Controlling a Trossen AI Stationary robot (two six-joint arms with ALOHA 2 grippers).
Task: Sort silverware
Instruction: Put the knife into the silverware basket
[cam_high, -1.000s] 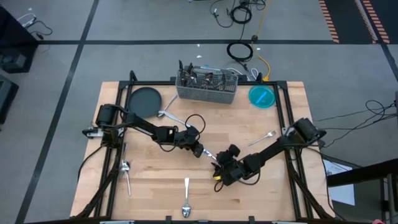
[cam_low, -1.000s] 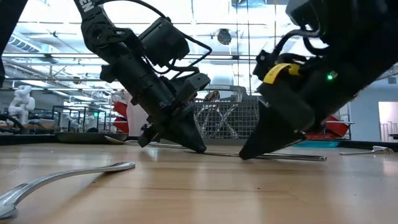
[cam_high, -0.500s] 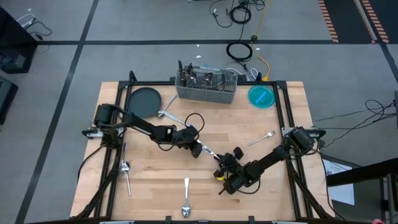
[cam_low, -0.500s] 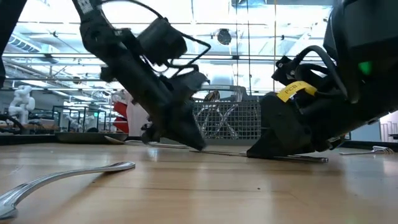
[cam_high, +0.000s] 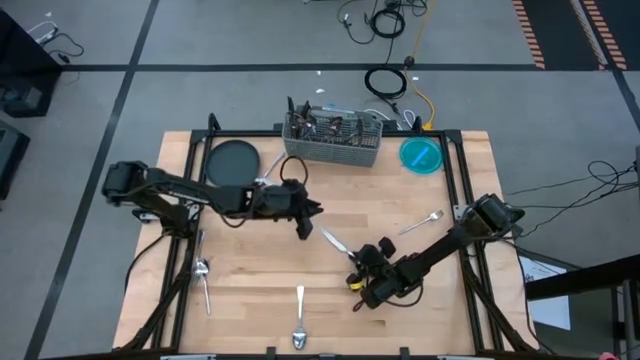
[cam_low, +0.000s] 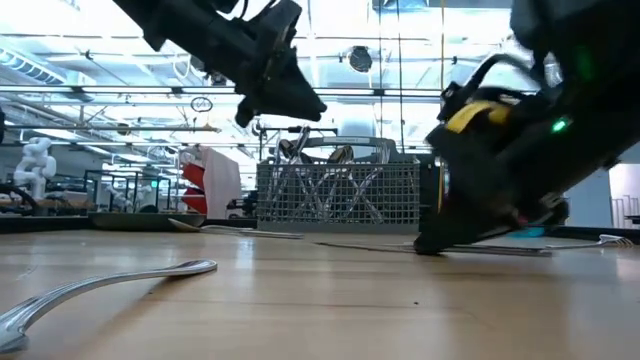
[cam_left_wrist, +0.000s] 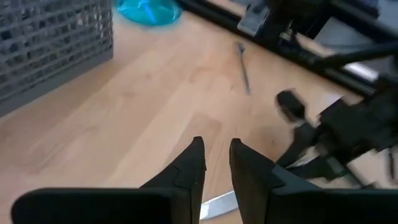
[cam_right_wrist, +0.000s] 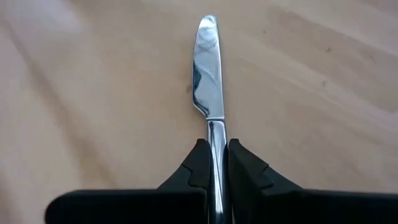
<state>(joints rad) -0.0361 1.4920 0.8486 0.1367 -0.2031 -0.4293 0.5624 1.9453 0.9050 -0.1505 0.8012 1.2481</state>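
The knife (cam_right_wrist: 207, 74) is polished metal, mirror-glossy along its blade. The desk (cam_high: 250, 290) is pale wood with a smooth, faintly grained matt finish. The caddy (cam_high: 333, 140) is grey wire mesh, and the right gripper (cam_right_wrist: 213, 163) has matt black fingers.

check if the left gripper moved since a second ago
Yes. The left gripper has lifted off the table and pulled back from the knife toward the caddy. The right gripper grips the knife handle.

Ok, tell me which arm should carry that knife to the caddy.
The right. Its gripper is shut on the knife handle, low at the table. The left gripper is raised and holds nothing, though it sits nearer the caddy.
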